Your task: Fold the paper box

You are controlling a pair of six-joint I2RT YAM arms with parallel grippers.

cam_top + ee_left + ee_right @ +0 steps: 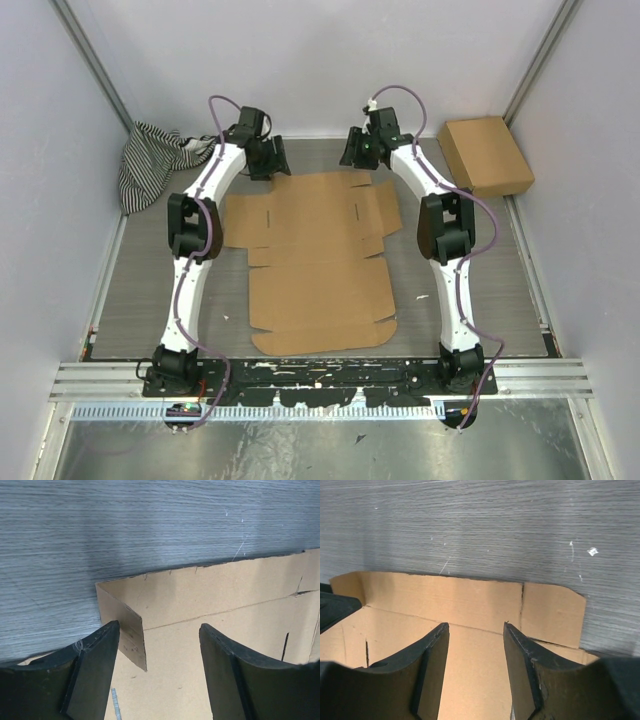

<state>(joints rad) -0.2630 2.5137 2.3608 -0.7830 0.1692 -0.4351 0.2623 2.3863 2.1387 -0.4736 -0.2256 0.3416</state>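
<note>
The paper box [310, 255] is a flat brown die-cut sheet lying in the middle of the grey table, with flaps and slits showing. My left gripper [268, 160] is open at the sheet's far left edge. In the left wrist view my left gripper [157, 630] is open over the box sheet [220, 600], whose corner flap stands up beside the left finger. My right gripper [356, 150] is open at the far right edge. In the right wrist view my right gripper [475, 627] is open over the sheet [470, 600], where the far strip is raised.
A smaller shallow brown cardboard box [485, 155] sits at the far right by the wall. A striped cloth [150, 160] lies bunched at the far left. Walls close in the table on three sides.
</note>
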